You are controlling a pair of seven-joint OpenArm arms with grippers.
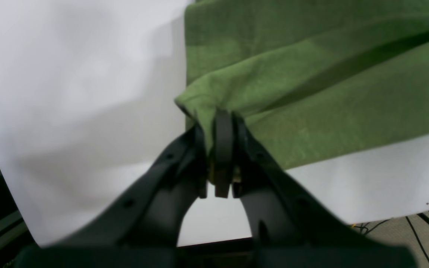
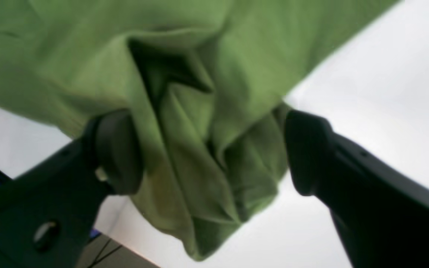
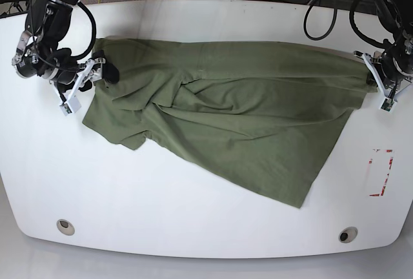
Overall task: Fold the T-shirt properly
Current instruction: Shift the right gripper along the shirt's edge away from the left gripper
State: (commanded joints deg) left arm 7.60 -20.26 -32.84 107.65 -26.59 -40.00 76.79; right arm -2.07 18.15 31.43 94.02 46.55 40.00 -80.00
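On the white table [image 3: 193, 221] I see the T-shirt [image 3: 245, 124] stretched between my two arms, running from the base view's left side to its right and sagging toward the near edge in one long diagonal flap. Several creases cross its middle, and a bunched lump sits near its left end. My left gripper [image 1: 220, 123], at the right of the base view, is clamped tight on a corner of cloth: from the wrist camera I see the fingers [image 1: 223, 137] pressed together with the green fabric pinched between them and pulled into a taut ridge. My right gripper [image 2: 214, 149], at the left of the base view, has its jaws spread wide; a thick wad of folded fabric hangs between them, brushing the one pad [image 2: 119, 149], while the other appears to stand just clear, though the blur makes that hard to judge. A red-marked label [image 3: 381, 172] lies on the table near the right edge, apart from the shirt.
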